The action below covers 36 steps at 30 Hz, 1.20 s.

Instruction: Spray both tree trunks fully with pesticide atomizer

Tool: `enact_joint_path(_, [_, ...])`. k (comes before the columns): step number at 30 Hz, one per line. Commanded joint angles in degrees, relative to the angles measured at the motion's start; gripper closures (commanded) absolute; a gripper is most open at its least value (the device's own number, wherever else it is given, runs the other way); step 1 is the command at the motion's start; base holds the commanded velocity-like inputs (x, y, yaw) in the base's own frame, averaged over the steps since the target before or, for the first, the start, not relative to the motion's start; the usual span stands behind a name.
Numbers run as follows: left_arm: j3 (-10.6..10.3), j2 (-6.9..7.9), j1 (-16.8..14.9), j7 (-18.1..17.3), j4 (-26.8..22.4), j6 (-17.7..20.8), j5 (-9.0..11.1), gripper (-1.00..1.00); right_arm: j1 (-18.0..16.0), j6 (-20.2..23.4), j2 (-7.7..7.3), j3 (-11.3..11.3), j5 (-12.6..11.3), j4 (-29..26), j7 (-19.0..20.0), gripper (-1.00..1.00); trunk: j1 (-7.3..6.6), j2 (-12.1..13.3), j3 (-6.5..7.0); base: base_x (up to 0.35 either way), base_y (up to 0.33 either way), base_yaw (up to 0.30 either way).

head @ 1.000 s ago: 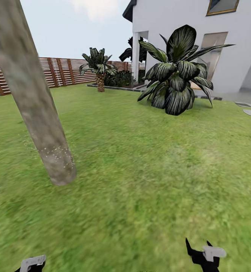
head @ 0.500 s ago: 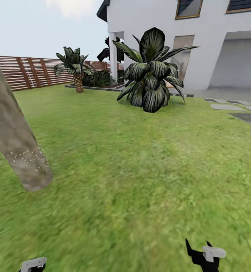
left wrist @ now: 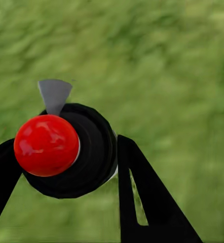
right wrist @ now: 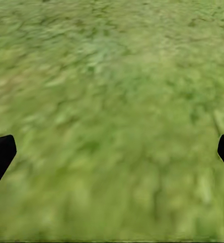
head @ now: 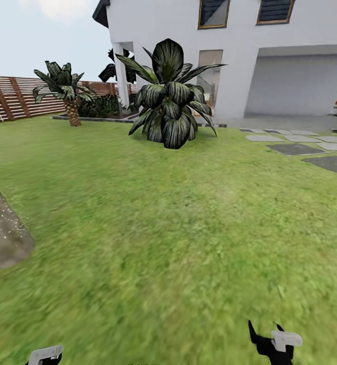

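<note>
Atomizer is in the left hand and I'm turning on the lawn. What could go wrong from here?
1. The trunk, already speckled near its base, sits at the head view's left edge; spraying now would likely miss it.
2. The atomizer sits between the left fingers; a jolt might shift the nozzle's aim.
3. No unsprayed trunk is within reach ahead, just the shrub and a small palm farther off.
</note>
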Motion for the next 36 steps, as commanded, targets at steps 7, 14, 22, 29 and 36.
enact_joint_path(7, [0.4,0.0,0.0,-0.3,0.0,-0.2,-0.4,1.0,0.0,-0.1,0.01,-0.5,-0.1,0.1,0.6,-1.0,-0.02,0.0,-0.05,-0.108,-0.257,-0.3])
enact_joint_path(14, [0.4,0.0,0.0,-0.3,0.0,-0.2,-0.4,1.0,0.0,0.0,0.01,-0.4,0.0,0.1,0.6,-1.0,-0.02,0.0,-0.05,-0.107,-0.257,-0.3])
enact_joint_path(22, [0.4,0.0,0.0,-0.3,0.1,-0.2,-0.4,1.0,0.0,0.0,0.01,-0.4,0.0,0.1,0.6,-1.0,-0.02,0.0,-0.05,-0.107,-0.258,-0.3])
enact_joint_path(29, [0.4,0.0,0.0,-0.3,0.1,-0.2,-0.4,1.0,0.0,0.0,0.01,-0.4,0.0,0.1,0.7,-1.0,-0.02,0.0,-0.05,-0.106,-0.258,-0.3])
enact_joint_path(36, [0.4,0.0,0.0,-0.3,0.1,-0.2,-0.4,1.0,0.0,0.0,0.01,-0.4,0.0,0.1,0.7,-1.0,-0.02,0.0,-0.05,-0.106,-0.257,-0.3])
